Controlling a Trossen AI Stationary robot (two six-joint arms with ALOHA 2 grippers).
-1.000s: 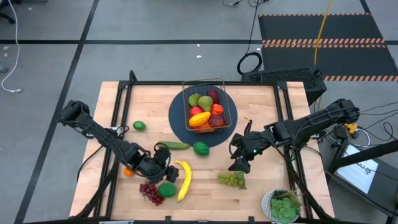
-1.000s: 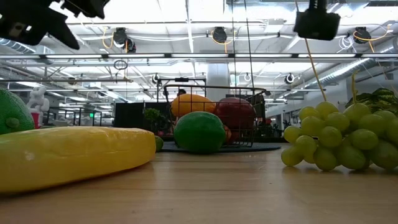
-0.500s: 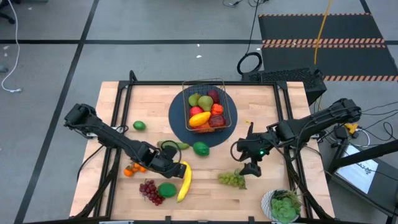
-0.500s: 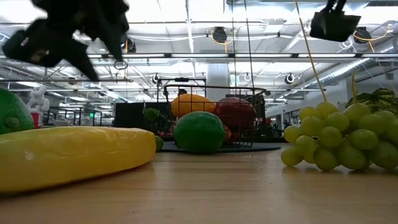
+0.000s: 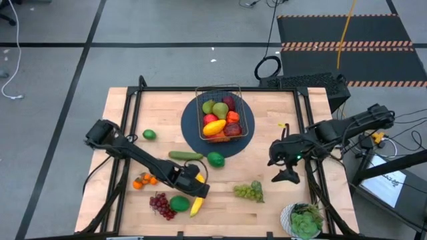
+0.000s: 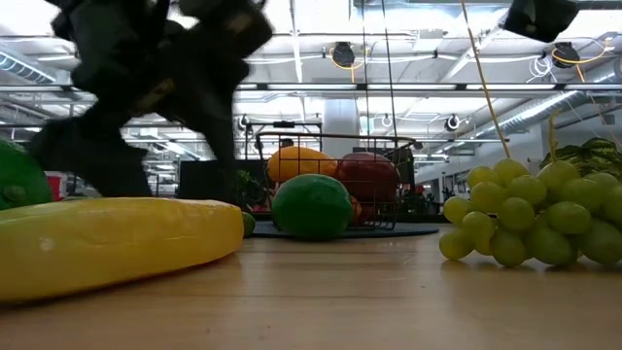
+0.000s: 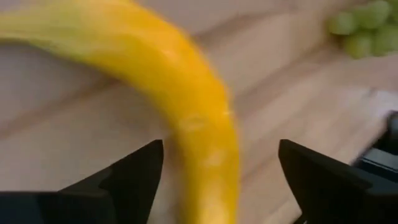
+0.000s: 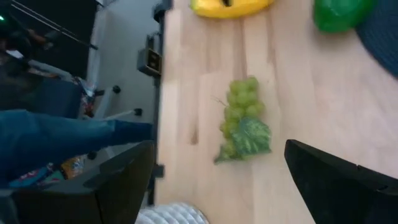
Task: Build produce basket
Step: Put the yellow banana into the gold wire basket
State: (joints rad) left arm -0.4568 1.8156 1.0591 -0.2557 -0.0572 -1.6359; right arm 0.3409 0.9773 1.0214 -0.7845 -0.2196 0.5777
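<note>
The wire basket [image 5: 223, 115] stands on a round dark-blue mat and holds a pear, red apples, a mango and an orange. A yellow banana [image 5: 197, 202] lies on the table near the front. My left gripper [image 7: 217, 180] hangs low over it, open, with one finger on each side of the banana [image 7: 186, 99]; no touch shows. In the low view it is a dark blur [image 6: 146, 97] above the banana [image 6: 117, 243]. My right gripper [image 8: 227, 186] is open and raised, to the right of the green grapes [image 5: 249, 192].
Loose on the table are a lime [image 5: 149, 135], a cucumber [image 5: 185, 156], a green fruit [image 5: 215, 159], small oranges [image 5: 143, 180], purple grapes [image 5: 160, 205] and a round green fruit [image 5: 179, 203]. A potted plant [image 5: 303, 221] stands at the near right corner.
My left gripper has gone toward the table's right edge and down, coming over the banana. My right gripper has drawn back toward the table's right edge, away from the green grapes. No fruit has moved.
</note>
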